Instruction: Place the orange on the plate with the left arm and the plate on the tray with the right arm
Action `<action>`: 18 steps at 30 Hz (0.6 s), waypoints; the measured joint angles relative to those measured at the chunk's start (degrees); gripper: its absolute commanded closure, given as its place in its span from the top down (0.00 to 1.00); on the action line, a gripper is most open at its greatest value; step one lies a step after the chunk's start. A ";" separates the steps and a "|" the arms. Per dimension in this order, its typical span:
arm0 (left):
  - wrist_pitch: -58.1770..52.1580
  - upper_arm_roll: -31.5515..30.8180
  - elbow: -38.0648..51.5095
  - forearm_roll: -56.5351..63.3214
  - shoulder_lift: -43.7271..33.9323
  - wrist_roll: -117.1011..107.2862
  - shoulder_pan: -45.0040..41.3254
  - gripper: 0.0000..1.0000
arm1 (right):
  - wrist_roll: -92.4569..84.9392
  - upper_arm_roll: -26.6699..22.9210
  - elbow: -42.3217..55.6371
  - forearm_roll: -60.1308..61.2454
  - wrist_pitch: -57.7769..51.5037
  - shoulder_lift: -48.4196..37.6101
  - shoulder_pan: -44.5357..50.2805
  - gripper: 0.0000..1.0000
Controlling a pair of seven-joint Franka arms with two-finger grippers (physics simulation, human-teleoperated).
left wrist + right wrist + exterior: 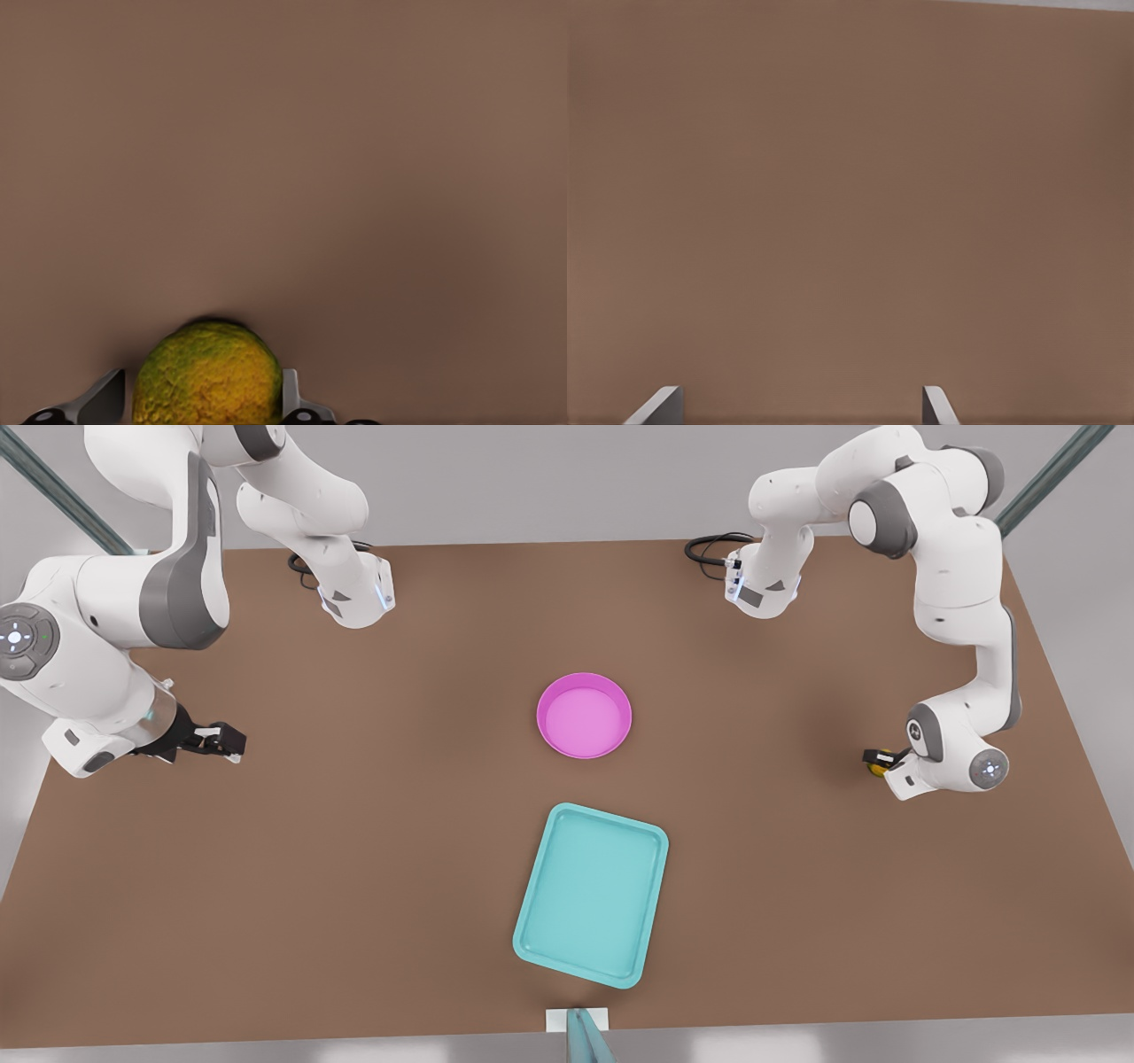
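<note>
The yellow-green orange point(209, 376) sits between the fingers of my left gripper point(204, 405), which is shut on it. In the front view this gripper point(875, 760) is low over the table at the front view's right, with a bit of the orange point(878, 770) peeking out beneath it. The magenta plate point(584, 715) lies empty at the table's middle. The turquoise tray point(592, 893) lies empty nearer the front edge. My right gripper point(232, 742) hangs open at the front view's left, far from the plate, with nothing between its fingers point(663, 405).
The brown table point(354, 850) spreads wide around plate and tray. Both arm bases point(354, 598) stand at the back edge. A small white bracket point(578, 1020) sits at the front edge below the tray.
</note>
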 measured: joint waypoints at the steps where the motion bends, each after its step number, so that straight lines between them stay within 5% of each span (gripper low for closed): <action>1: 0.08 0.01 0.00 0.02 0.03 0.18 0.00 0.76 | 0.00 0.00 0.00 0.00 0.00 0.00 0.00 1.00; 7: 0.15 0.13 0.04 0.18 -0.83 0.98 -0.05 0.70 | 0.03 0.00 -0.02 0.03 0.00 0.00 -0.09 1.00; 12: -5.67 -1.34 2.42 0.23 -9.83 -0.14 -7.46 0.71 | 0.04 0.00 -0.07 0.05 -0.01 0.00 -0.08 1.00; 18: -13.95 -18.76 11.03 -0.40 -8.41 -8.42 -26.72 0.71 | 0.05 0.00 -0.16 0.07 -0.01 0.00 -0.09 1.00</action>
